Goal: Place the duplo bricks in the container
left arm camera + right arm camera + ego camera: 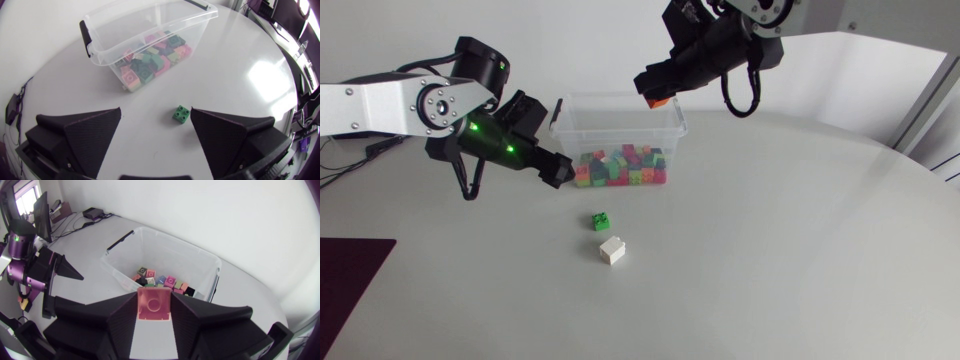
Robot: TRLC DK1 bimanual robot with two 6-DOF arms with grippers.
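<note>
Head view puts a white brick [612,250] closest to the near edge of the table [770,260], with a green brick [601,220] just behind it. Both lie loose near the table's middle, not yet collected. The green one is a small square block with four studs facing up. Behind them the left gripper [555,170] hangs low beside the container's front corner, fingers spread with nothing between them. Its wrist view shows the green brick [181,114] ahead of the gap, nearer one fingertip, so it seems lined up to fetch that piece. Further back stands the clear container [570,125], its floor covered with a jumble of pink, green and red bricks [620,168]. The right gripper [655,93] is raised high at the container's near side. It is clamped on an orange-pink brick [154,305] whose hollow underside faces the wrist camera, apparently meant to go inside the container.
</note>
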